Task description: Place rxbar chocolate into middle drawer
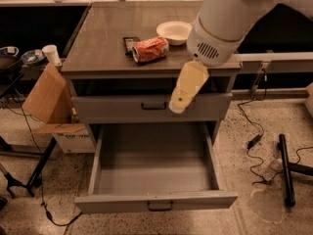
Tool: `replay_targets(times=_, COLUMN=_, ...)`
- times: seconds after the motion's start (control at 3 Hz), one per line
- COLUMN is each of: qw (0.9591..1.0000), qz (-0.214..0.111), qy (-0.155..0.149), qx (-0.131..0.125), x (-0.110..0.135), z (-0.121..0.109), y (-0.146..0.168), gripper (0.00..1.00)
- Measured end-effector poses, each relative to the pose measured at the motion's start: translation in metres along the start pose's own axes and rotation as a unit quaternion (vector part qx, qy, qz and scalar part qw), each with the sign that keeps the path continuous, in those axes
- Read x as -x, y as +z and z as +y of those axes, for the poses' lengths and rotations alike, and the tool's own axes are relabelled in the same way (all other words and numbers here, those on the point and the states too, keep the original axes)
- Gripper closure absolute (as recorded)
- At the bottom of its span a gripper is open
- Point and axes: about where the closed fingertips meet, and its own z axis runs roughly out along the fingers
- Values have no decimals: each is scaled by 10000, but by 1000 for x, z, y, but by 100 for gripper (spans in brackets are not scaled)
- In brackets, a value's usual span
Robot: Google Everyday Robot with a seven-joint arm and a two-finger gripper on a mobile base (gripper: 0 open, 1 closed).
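The rxbar chocolate (129, 43), a small black bar, lies flat on the cabinet top, touching the left end of a crushed orange can (150, 49). The middle drawer (154, 177) is pulled fully out below, and its grey tray holds nothing. Its front with the dark handle (160, 206) faces me. The closed handled drawer front (122, 107) sits above it. My gripper (178, 103), cream-coloured, hangs from the big white arm (225, 21). It is in front of that upper drawer front, right of its handle and above the open tray, with nothing seen in it.
A white bowl (174, 31) stands on the cabinet top behind the can. A cardboard box (46, 102) and a white cup (51, 54) are at the cabinet's left. Stand legs (29, 175) cross the floor at the left. Cables (254, 146) and a black bar (285, 170) lie at the right.
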Motion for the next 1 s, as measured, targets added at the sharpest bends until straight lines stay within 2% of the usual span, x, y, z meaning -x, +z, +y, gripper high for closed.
replay_targets(times=0.33, qw=9993, qz=-66, qy=359, qx=44, x=14, z=-35, y=10, gripper=0)
replay_targets(times=0.67, qw=9981, qz=-176, qy=588, qx=35, x=44, z=-70, y=18, gripper=0)
replay_targets(times=1.0, qw=9940, qz=-336, qy=1042, qx=-70, x=69, z=-88, y=25, gripper=0)
